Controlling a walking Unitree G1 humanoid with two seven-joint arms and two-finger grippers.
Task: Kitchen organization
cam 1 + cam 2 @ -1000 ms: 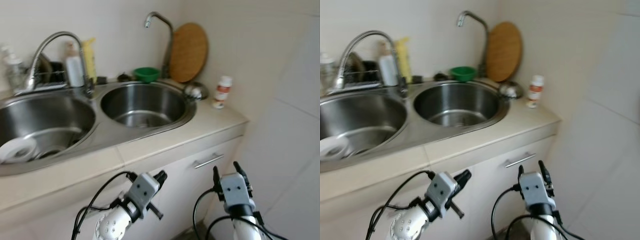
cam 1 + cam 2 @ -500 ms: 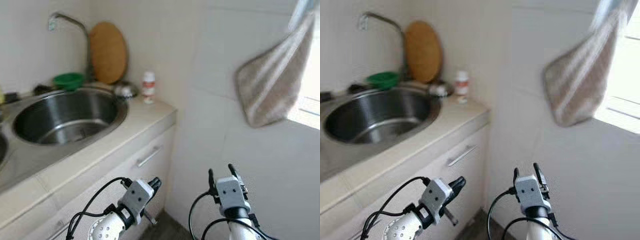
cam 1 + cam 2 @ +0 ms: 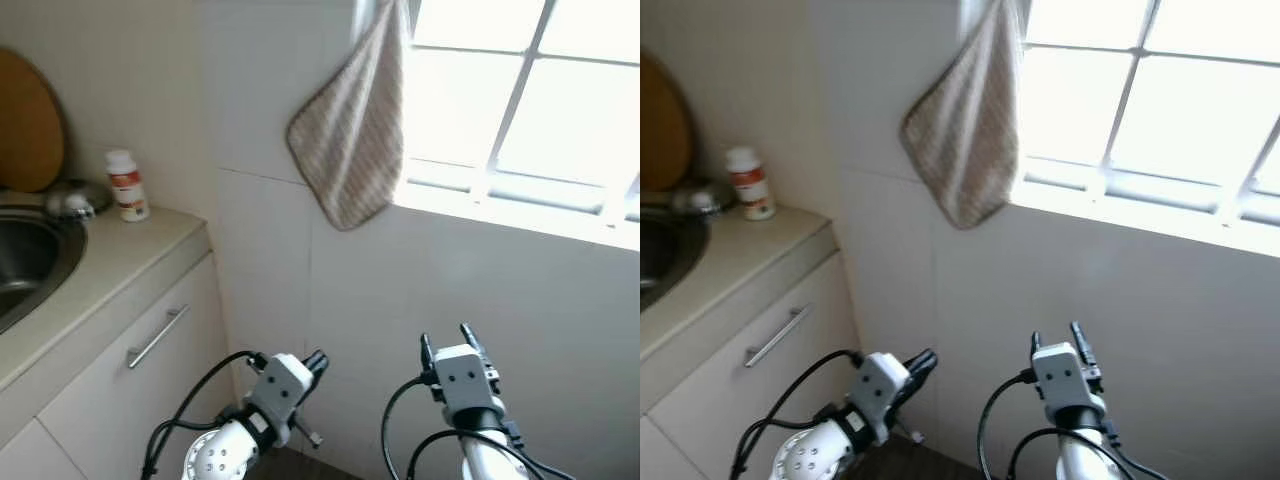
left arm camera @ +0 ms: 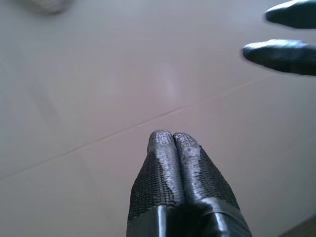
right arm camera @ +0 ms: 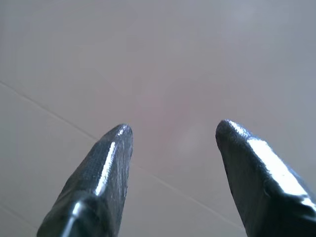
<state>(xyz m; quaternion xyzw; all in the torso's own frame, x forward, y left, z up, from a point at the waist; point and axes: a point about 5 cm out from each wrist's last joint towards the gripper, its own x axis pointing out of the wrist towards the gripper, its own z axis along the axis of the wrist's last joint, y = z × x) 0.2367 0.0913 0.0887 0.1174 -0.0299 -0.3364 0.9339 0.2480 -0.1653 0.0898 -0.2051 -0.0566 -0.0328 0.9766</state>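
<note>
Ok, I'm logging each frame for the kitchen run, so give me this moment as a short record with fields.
facing: tiled wall under a bright window
cloth: striped towel hanging beside the window
counter: small bottle near the corner, wooden board behind
left gripper: shut, empty, raised low before the wall
right gripper: open, empty

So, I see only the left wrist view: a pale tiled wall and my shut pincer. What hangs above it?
Observer: A beige striped cloth hangs on the wall beside a bright window.
Operator: Is the right pincer open?
Observer: Yes, the right pincer has its fingers apart, empty, facing the wall.
Operator: Is anything on the counter?
Observer: A small white bottle with an orange label stands at the end of the beige counter.
</note>
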